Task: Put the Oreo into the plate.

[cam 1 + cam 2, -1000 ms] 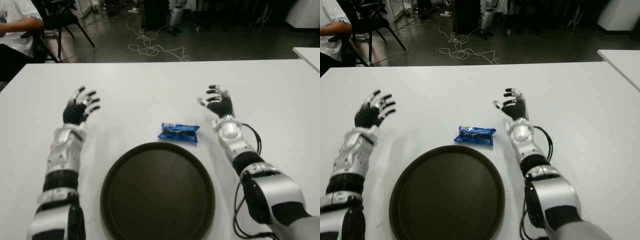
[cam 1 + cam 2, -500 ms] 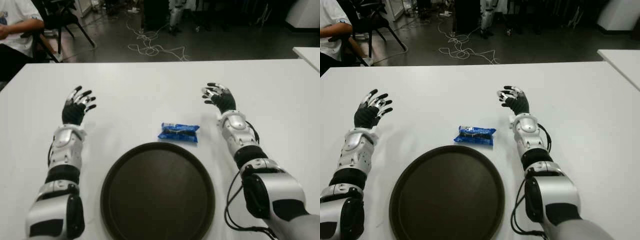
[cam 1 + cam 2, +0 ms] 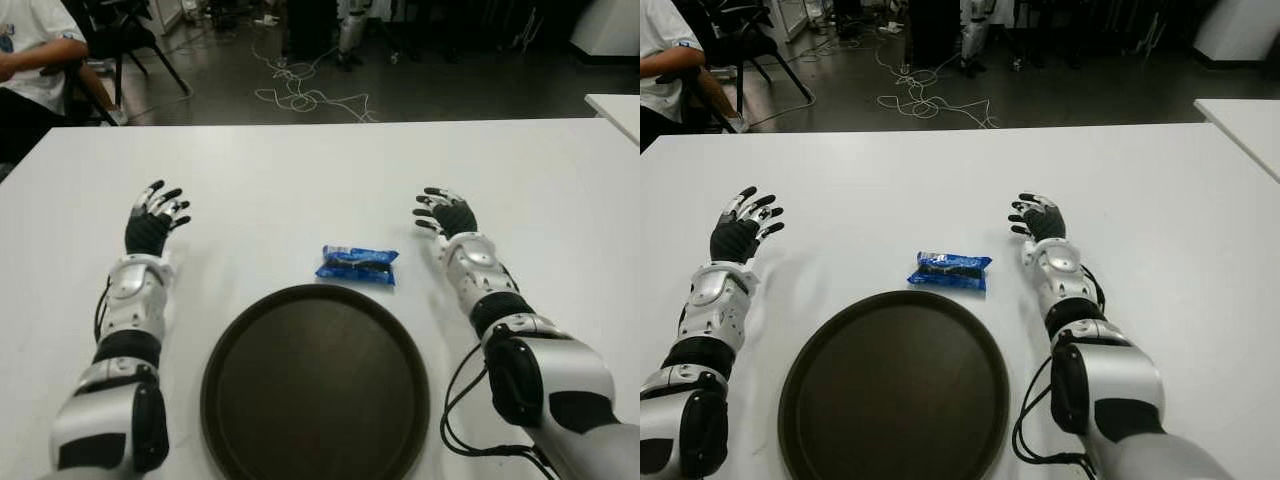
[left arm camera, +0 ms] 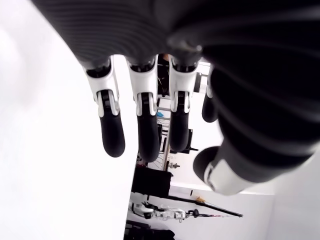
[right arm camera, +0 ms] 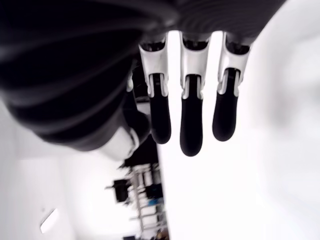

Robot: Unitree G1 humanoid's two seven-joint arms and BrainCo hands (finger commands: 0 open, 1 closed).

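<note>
A blue Oreo packet (image 3: 358, 265) lies flat on the white table (image 3: 300, 170), just beyond the far rim of the round dark plate (image 3: 315, 385). The plate holds nothing. My right hand (image 3: 446, 212) is to the right of the packet, palm facing inward, fingers (image 5: 191, 122) stretched out and holding nothing. My left hand (image 3: 152, 218) shows far to the left of the packet, its fingers (image 4: 143, 127) spread and bare. Neither hand touches the packet.
A person in a white shirt (image 3: 35, 50) sits on a chair beyond the table's far left corner. Cables (image 3: 300, 95) lie on the dark floor behind. Another white table's corner (image 3: 615, 108) shows at the right edge.
My right hand has turned and dropped closer to the table. My left hand has drawn slightly nearer and lower. The Oreo packet and the plate have not moved.
</note>
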